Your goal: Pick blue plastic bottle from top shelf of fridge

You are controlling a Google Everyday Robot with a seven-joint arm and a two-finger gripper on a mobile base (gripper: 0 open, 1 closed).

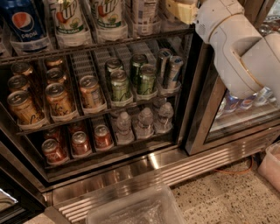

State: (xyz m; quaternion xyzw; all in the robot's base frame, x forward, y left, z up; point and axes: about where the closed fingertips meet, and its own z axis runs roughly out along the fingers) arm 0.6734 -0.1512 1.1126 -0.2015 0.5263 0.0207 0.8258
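Note:
The fridge [131, 168] stands open in front of me with dark wire shelves. On the top shelf [100, 43] a bottle with a pale bluish-white label [144, 15] stands at the right end of the row; only its lower part shows and its cap is out of view. My gripper [178, 11], cream-coloured, is at the top edge of the view, just right of that bottle, on the end of the white arm [236, 48]. Whether it touches the bottle is unclear.
A dark blue Pepsi bottle [24, 22] and two white-and-green soda bottles [70, 19] stand left of it. Cans [118, 85] fill the middle rack, red cans [81, 142] and small water bottles [144, 122] the lowest. A clear bin [135, 210] sits on the floor. A shut glass door [245, 109] is at right.

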